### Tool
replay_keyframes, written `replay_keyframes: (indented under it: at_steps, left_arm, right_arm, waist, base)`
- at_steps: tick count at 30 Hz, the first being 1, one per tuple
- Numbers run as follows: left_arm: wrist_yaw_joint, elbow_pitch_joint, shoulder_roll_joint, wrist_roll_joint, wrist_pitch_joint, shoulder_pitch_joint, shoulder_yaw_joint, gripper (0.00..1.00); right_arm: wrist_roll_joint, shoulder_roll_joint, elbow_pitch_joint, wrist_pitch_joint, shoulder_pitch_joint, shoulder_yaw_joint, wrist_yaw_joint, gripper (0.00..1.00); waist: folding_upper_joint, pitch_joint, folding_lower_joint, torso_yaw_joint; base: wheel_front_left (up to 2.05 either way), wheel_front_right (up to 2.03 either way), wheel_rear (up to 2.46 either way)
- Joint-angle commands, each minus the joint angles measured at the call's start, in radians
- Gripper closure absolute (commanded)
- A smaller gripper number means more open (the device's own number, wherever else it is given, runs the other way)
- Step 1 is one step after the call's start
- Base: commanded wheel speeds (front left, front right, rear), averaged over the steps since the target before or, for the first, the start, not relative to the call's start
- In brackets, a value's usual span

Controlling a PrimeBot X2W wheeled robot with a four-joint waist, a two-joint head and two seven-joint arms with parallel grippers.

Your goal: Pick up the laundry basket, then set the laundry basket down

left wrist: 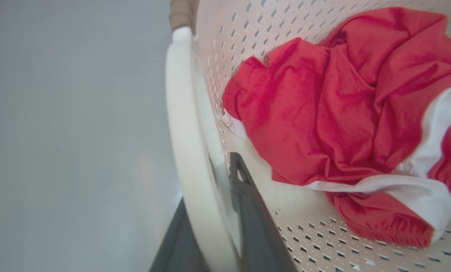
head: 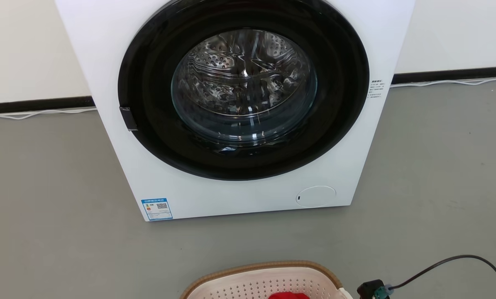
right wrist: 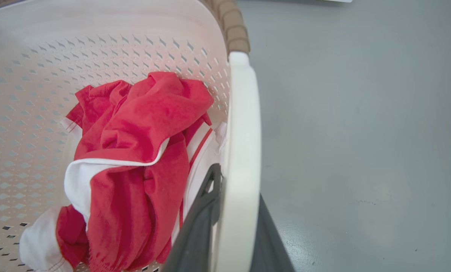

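Left hand (left wrist: 210, 181) and right hand (right wrist: 238, 185) each pinched a side handle (left wrist: 189, 113) of the laundry basket (head: 264, 264), near the washing machine (head: 239, 104). If one thin grip slipped, I judged, it would tilt and spill the red garment (left wrist: 323, 113)

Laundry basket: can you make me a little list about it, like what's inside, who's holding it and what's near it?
thing: laundry basket, cream with holes, brown rim
inside: red and white cloth, bunched up
left gripper: one finger each side of the white left handle, closed on it
right gripper: same grip on the white right handle
lifted or on floor: cannot tell
ahead: white washing machine, door closed
floor: grey, with a black cable at the right
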Motion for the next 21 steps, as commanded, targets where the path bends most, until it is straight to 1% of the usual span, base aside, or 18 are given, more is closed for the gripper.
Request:
replay_keyframes:
  at_steps: [1,21]
  left_arm:
    - [-0.001,-0.022,-0.002,0.005,-0.026,-0.042,0.010,1.00]
    - [0.000,-0.001,-0.002,-0.039,-0.042,-0.062,-0.032,1.00]
  right_arm:
    - [-0.003,0.023,-0.019,-0.013,-0.025,0.030,0.018,1.00]
    - [0.038,0.023,-0.007,-0.027,-0.046,0.066,0.018,1.00]
  waist:
    - [-0.0001,0.000,0.0001,0.000]
    - [-0.0001,0.004,0.0001,-0.011]
  base:
    - [0.00,0.00,0.00]
    - [0.00,0.00,0.00]
